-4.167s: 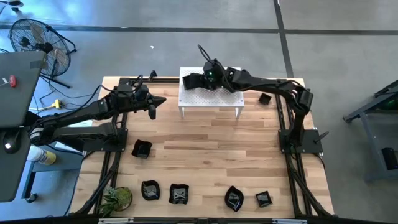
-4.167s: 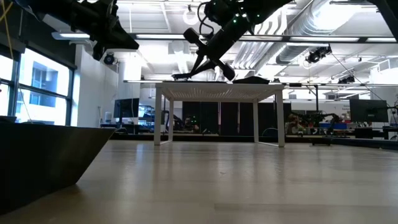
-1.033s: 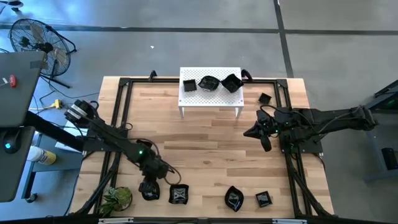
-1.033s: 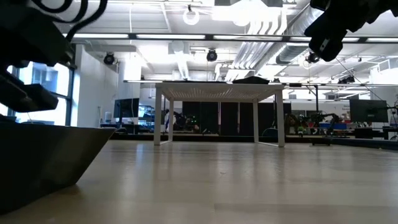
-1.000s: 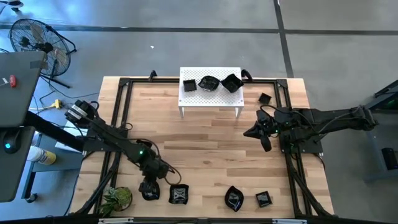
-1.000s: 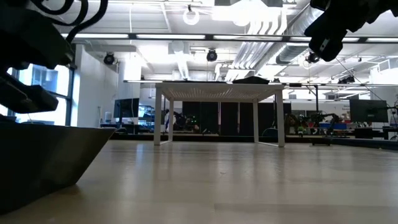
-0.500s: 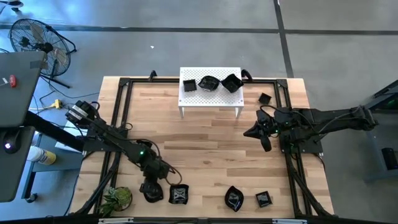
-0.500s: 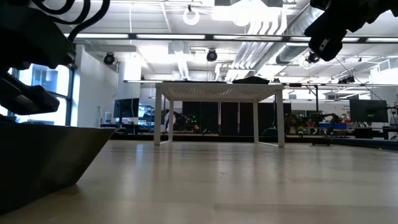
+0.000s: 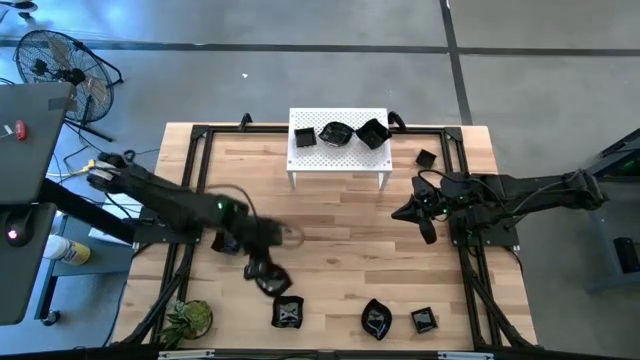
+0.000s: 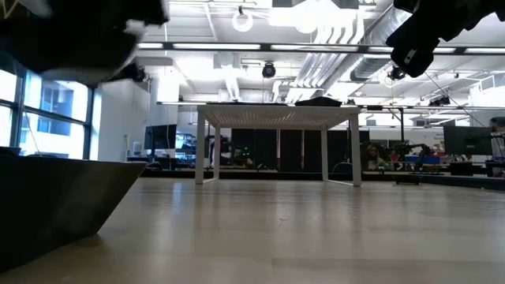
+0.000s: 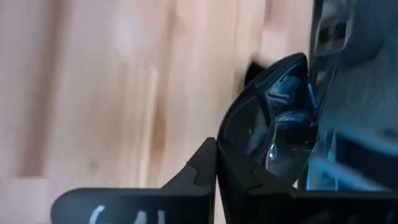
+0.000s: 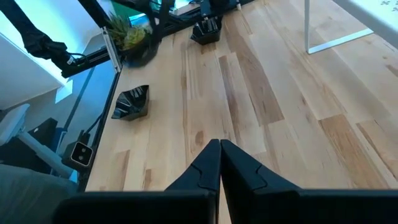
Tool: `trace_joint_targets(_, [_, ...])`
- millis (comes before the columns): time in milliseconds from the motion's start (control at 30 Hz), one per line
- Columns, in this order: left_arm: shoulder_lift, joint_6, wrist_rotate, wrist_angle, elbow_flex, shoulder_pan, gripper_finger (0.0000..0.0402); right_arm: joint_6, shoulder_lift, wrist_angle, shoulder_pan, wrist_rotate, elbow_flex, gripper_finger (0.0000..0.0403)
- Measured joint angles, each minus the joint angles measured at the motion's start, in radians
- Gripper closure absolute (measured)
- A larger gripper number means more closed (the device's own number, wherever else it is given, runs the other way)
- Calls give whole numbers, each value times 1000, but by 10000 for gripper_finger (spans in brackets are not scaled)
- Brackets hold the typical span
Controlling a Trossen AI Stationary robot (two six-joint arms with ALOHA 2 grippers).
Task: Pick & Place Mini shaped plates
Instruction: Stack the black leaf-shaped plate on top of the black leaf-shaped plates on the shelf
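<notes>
Above the wooden table's near-left area, the left gripper [image 9: 262, 275] clamps a small glossy black dish [image 11: 273, 118] by its thin rim. The dish looks light, stiff and slippery. The right gripper [image 9: 425, 218] waits closed.

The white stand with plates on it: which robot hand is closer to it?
Right. The right gripper hovers just off the white stand; the left gripper is farther, near the table's front.

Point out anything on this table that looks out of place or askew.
One small black plate lies alone on the table right of the white stand, apart from the three on the stand and the row along the near edge. Otherwise nothing is spilled or broken. The left gripper is shut on a plate, carried tilted.
</notes>
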Motion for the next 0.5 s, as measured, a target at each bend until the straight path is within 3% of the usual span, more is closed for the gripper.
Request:
trace_joint_targets(233, [-51,107,-7,-220,235,267,401,2,1,1,0,1,0,401])
trace_joint_targets(500, [71,330,2,-342,574,656,401,44,2,12,0,79,0,401])
